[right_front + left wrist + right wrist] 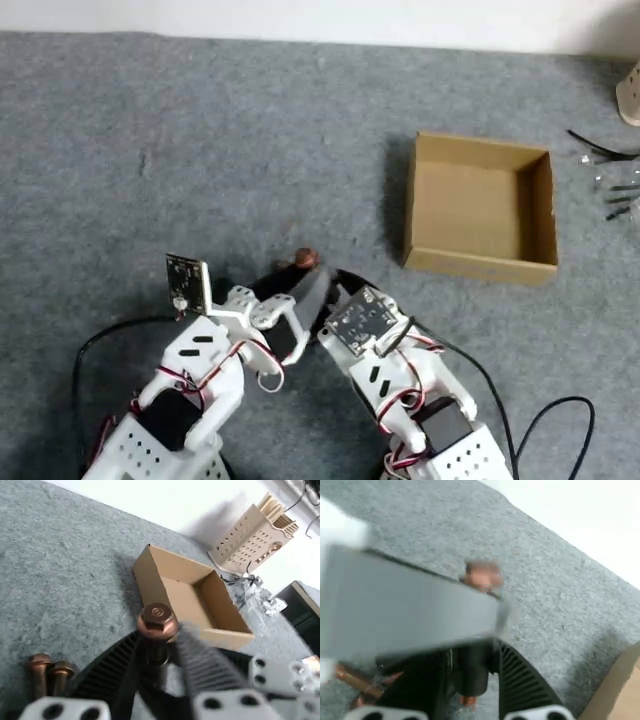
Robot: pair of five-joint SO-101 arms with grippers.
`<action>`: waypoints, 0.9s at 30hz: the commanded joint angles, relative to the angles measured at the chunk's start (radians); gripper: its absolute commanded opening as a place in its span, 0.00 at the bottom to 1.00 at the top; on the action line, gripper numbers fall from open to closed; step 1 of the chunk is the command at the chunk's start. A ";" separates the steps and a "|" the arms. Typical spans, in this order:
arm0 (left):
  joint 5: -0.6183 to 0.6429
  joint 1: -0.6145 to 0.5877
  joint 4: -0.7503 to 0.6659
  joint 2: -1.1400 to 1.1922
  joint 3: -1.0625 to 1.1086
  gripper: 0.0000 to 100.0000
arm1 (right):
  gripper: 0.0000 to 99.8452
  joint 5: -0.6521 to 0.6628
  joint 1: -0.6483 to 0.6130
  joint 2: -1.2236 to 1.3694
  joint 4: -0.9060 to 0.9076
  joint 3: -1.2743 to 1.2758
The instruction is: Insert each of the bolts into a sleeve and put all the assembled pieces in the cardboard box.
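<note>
Bolt (156, 620) sits head-up in the black sleeve (469, 680), above the grey mat (150, 150), short of the cardboard box (478, 265). Left gripper (157, 642) lets go of the bolt, right gripper (475, 655) clamps the sleeve. Fingers are crowded, so as I see it one letting go could tug the piece loose. No readable writing anywhere.

The high view looks steeply down over the worktop (200, 150). Wrist views sit close behind the left end effector (156, 647) and right end effector (472, 670), facing forward; all share the cardboard box (480, 266) beyond them.
</note>
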 commanded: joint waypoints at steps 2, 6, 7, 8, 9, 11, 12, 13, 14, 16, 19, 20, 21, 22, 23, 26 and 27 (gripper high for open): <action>0.000 -0.015 0.015 -0.010 0.016 0.31 | 0.01 0.011 0.019 -0.019 -0.030 0.153; 0.051 -0.154 0.015 -0.018 -0.021 0.27 | 0.01 0.011 0.021 -0.019 -0.028 0.153; 0.112 -0.217 0.017 -0.018 -0.048 0.26 | 0.01 0.011 0.021 -0.019 -0.028 0.153; 0.164 -0.288 0.017 -0.018 -0.067 0.25 | 0.01 0.011 0.021 -0.019 -0.028 0.153; 0.201 -0.360 0.017 -0.018 -0.085 0.24 | 0.01 0.011 0.021 -0.019 -0.028 0.153; 0.256 -0.493 0.017 -0.018 -0.104 0.23 | 0.01 0.011 0.025 -0.019 -0.028 0.153; 0.278 -0.541 0.015 -0.018 -0.107 0.23 | 0.01 0.011 0.038 -0.019 -0.030 0.153; 0.290 -0.568 0.014 -0.018 -0.107 0.23 | 0.01 0.011 0.048 -0.019 -0.030 0.153; 0.287 -0.573 0.012 -0.018 -0.101 0.22 | 0.01 0.011 0.056 -0.019 -0.031 0.153; 0.270 -0.556 0.014 -0.018 -0.099 0.19 | 0.01 0.011 0.064 -0.019 -0.031 0.153; 0.157 -0.486 0.012 -0.018 -0.061 0.09 | 0.01 0.011 0.065 -0.019 -0.031 0.153; 0.095 -0.466 0.011 -0.018 -0.053 0.04 | 0.01 0.011 0.071 -0.019 -0.031 0.153; 0.023 -0.449 0.011 -0.018 -0.050 0.00 | 0.01 0.011 0.087 -0.019 -0.031 0.153; -0.054 -0.443 0.011 -0.018 -0.051 0.01 | 0.01 0.011 0.107 -0.019 -0.031 0.153; -0.124 -0.441 0.011 -0.018 -0.054 0.02 | 0.01 0.011 0.127 -0.019 -0.041 0.153; -0.287 -0.446 0.011 -0.018 -0.056 0.01 | 0.01 0.003 0.203 -0.019 -0.084 0.153; -0.324 -0.450 0.011 -0.018 -0.056 0.01 | 0.01 0.003 0.229 -0.019 -0.094 0.153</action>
